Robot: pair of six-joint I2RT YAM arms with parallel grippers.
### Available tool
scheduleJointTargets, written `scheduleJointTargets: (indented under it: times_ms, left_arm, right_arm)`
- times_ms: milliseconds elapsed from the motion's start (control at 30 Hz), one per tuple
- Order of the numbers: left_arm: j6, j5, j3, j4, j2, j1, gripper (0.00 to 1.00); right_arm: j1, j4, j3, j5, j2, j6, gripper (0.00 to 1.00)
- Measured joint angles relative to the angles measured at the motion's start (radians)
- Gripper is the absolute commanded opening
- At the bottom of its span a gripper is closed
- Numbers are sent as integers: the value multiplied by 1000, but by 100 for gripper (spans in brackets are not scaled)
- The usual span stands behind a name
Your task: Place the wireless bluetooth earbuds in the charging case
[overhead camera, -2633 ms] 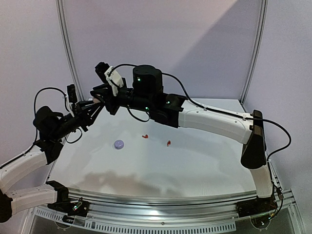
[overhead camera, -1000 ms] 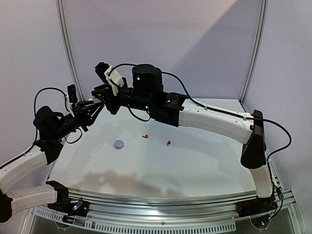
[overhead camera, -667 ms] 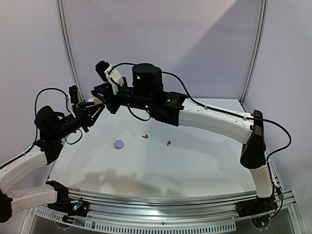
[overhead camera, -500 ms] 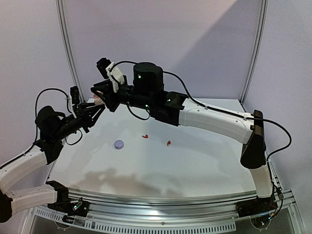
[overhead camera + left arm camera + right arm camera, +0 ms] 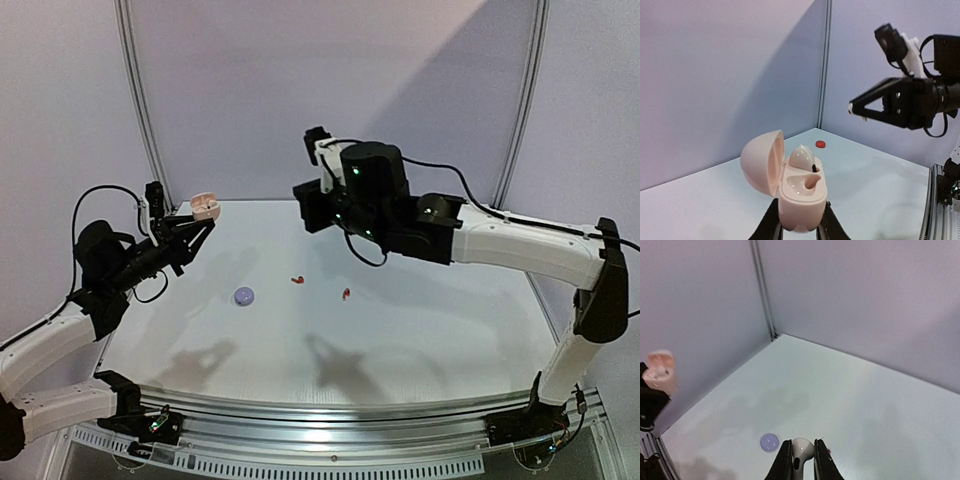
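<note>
One white earbud (image 5: 801, 447) pinched by right fingers (image 5: 784, 463), open pink case (image 5: 801, 194) gripped by left fingers (image 5: 768, 226)

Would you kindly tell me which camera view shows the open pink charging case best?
Left wrist: the case fills it close up, lid open, one pale earbud seated. Top external and right wrist show it only small and distant, its inside unreadable.

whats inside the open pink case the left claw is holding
One white earbud sits in the far socket of the pale pink round charging case; the near socket is empty. The left claw covers the case's bottom.
</note>
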Motion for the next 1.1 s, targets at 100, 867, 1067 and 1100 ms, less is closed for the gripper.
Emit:
scheduleJointTargets:
  times_ms: [100, 867, 1067, 1100]
  left_arm:
    - [0, -2, -4, 2, 0, 0, 0]
    - [7, -3, -5, 4, -3, 0, 0]
    - [10, -3, -5, 4, -4, 0, 0]
    - [11, -3, -5, 4, -4, 0, 0]
  right_arm:
    - [-10, -65, -155, 63, -70, 113, 2]
    - [-25, -294, -518, -117, 65, 583, 5]
    - [-25, -324, -513, -139, 91, 590, 9]
    - [-25, -331, -513, -140, 100, 590, 9]
